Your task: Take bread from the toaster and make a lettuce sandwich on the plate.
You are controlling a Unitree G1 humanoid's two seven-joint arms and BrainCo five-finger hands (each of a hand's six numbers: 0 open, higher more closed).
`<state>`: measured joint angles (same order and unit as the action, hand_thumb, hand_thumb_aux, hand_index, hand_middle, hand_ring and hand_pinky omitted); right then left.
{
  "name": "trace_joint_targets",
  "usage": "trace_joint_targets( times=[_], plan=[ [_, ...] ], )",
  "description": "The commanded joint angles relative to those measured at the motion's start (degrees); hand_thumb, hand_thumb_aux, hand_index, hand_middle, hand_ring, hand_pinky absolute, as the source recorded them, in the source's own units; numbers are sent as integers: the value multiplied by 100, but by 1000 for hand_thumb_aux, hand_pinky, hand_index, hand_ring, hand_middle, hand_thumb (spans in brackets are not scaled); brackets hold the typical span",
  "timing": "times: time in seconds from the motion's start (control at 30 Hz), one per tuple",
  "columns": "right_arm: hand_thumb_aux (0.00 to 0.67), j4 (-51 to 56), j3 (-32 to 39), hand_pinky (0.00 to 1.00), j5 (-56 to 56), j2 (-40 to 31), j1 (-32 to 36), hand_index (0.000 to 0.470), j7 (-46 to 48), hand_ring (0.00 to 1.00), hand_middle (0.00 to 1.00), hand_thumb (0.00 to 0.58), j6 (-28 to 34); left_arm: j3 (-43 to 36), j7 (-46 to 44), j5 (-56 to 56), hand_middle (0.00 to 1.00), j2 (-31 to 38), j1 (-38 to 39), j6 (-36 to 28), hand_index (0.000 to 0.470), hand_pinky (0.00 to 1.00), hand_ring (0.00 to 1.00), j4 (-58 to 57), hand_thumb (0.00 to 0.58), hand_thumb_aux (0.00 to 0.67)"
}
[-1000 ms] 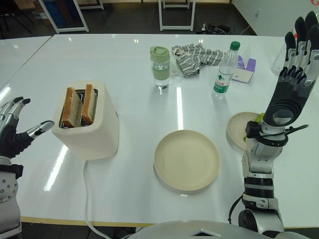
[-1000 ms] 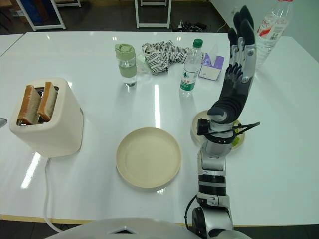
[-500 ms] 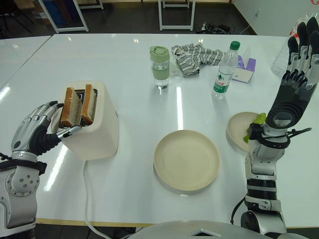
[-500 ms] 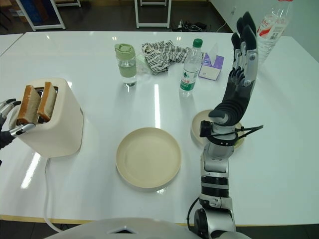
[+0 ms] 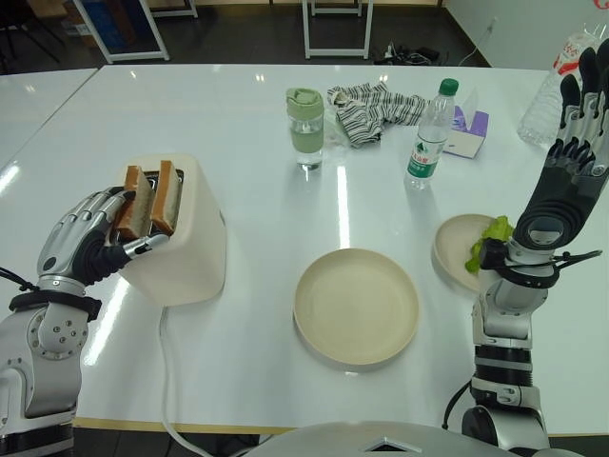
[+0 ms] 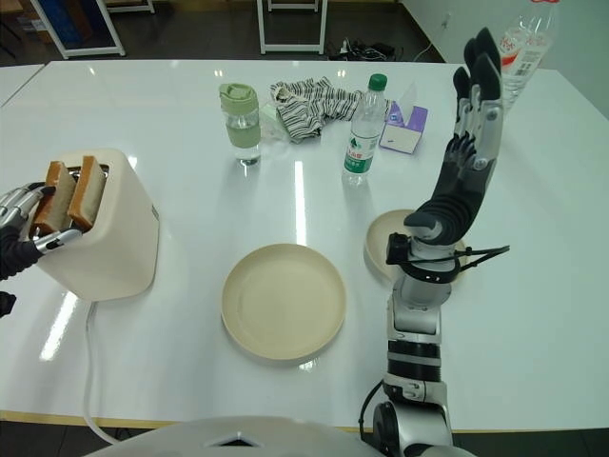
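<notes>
Left hand (image 5: pixel 88 246) was pressed up against the toaster (image 5: pixel 181 248), right at the outer slice (image 5: pixel 133 215) of the bread (image 5: pixel 152 202). Did it have a hold? That could not be told, as the back of the hand covered the contact. Right hand (image 6: pixel 472 122) stood raised and spread, holding nothing. The lettuce (image 5: pixel 487 240) sat on a dish (image 5: pixel 451 244) just below it, by the wrist. The plate (image 5: pixel 356 305) lay between the two hands, well apart from both.

The risks: a hard pinch could crumble the slice. A pull off the vertical could jam it in the slot and drag or tip the toaster. The inner slice could also get knocked.

The slices' lower halves were sunk in the slots, and the right forearm cut off part of the lettuce and dish.
</notes>
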<state>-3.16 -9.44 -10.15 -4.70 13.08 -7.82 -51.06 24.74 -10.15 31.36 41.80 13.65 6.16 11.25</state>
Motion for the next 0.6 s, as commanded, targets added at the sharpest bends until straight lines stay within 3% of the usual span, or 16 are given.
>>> trace_joint_targets(
  times=[0.03, 0.6],
  plan=[
    [0, -39, -33, 0, -48, -39, -50, 0, -17, 0, 0, 0, 50, -5, 50, 92, 0, 109, 26, -67, 0, 0, 0, -75, 0, 0],
    [0, -192, -24, 0, -74, -42, -146, 0, -37, 0, 0, 0, 108, 281, 495, 786, 0, 412, 352, -142, 0, 0, 0, -5, 0, 0]
  ],
)
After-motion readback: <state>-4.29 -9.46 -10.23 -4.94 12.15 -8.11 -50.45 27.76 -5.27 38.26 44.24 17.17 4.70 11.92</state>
